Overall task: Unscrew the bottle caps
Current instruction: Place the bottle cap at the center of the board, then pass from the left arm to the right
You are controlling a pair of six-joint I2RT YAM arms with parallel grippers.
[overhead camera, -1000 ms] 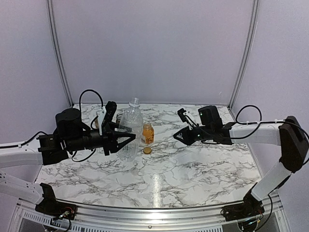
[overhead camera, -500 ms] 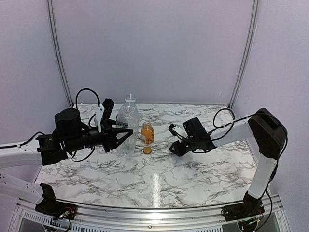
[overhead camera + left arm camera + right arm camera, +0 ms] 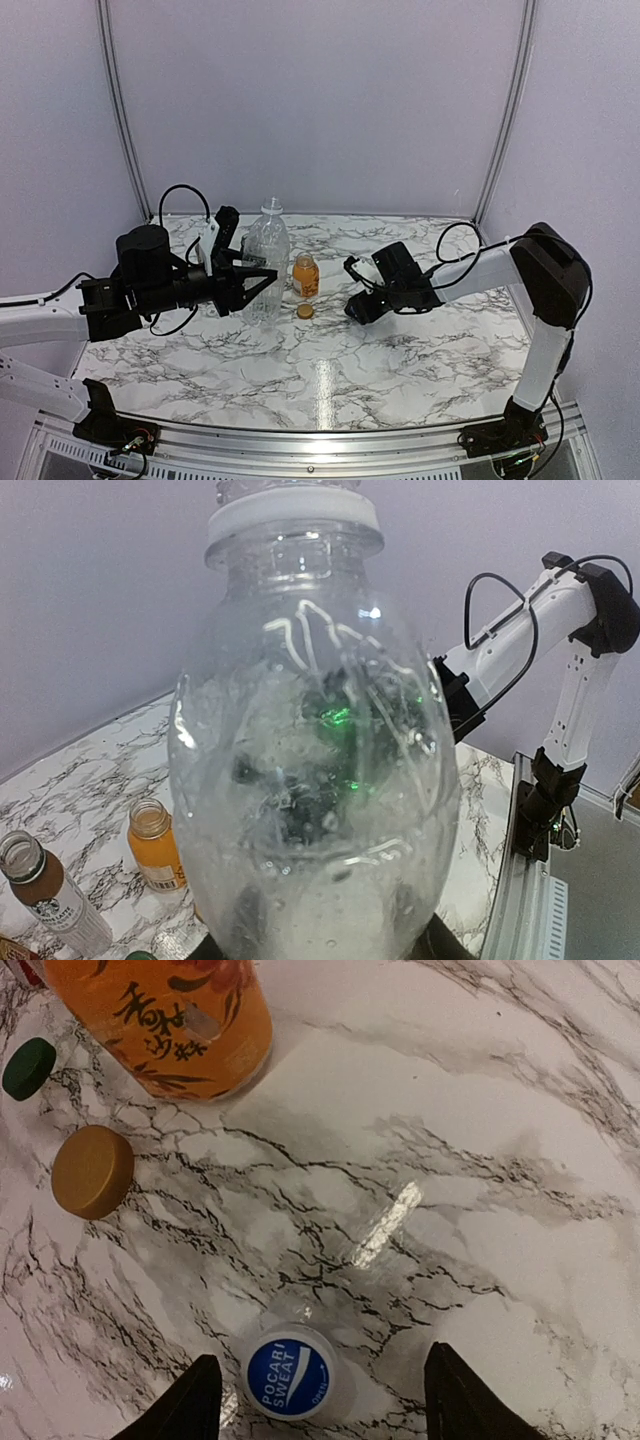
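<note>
On the marbled desk (image 3: pixel 400 350) between pale lilac walls (image 3: pixel 320 100), the left end effector (image 3: pixel 255 284) grasps the tall clear bottle (image 3: pixel 310 780); the right end effector (image 3: pixel 322 1400), released, hangs over the blue-white cap (image 3: pixel 290 1385).

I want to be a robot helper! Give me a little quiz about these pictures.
1. True or false: the blue-and-white cap lies on the table between the open fingers of the right hand.
2. Which hand has the tall clear bottle between its fingers? A left hand, B right hand, C neither.
3. How many caps lie loose in the right wrist view?
Key: 1 true. 2 A. 3 three: dark green cap, orange cap, blue-and-white cap.
</note>
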